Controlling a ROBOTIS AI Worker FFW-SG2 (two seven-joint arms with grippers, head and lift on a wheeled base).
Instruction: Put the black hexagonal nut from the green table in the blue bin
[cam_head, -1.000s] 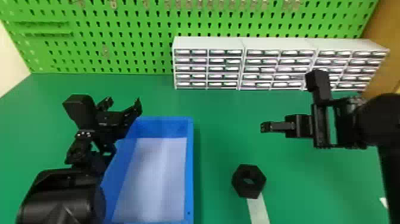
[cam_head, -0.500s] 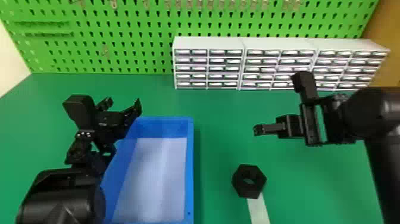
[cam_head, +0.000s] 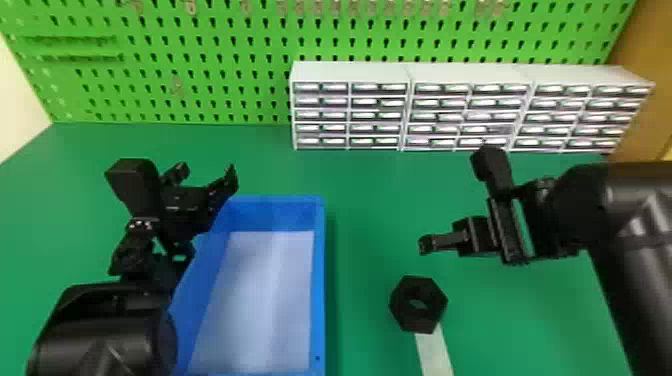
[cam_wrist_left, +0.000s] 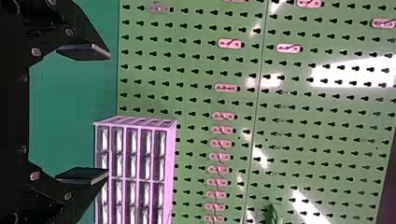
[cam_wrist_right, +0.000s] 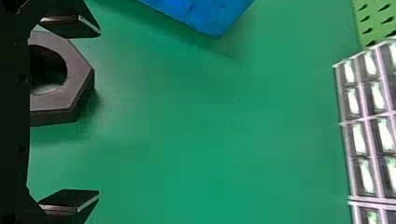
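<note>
Green covers the surface (cam_head: 540, 320), with a pegboard (cam_head: 200, 75) and white drawer units (cam_head: 350, 75) behind it. My right gripper (cam_head: 467, 240) is over the right part of the surface, its fingers spread wide apart and holding nothing. Near it lies the black hexagonal nut (cam_head: 432, 317), flat on the surface, to the right of the blue bin (cam_head: 319, 290) and well apart from it. A pale strip (cam_head: 432, 350) runs out from the nut's near side. In the right wrist view, the nut shows close to one finger, partly hidden by my gripper's body. My left gripper (cam_head: 204, 175) is at the bin's far left corner, its fingers also wide apart with nothing between them.
</note>
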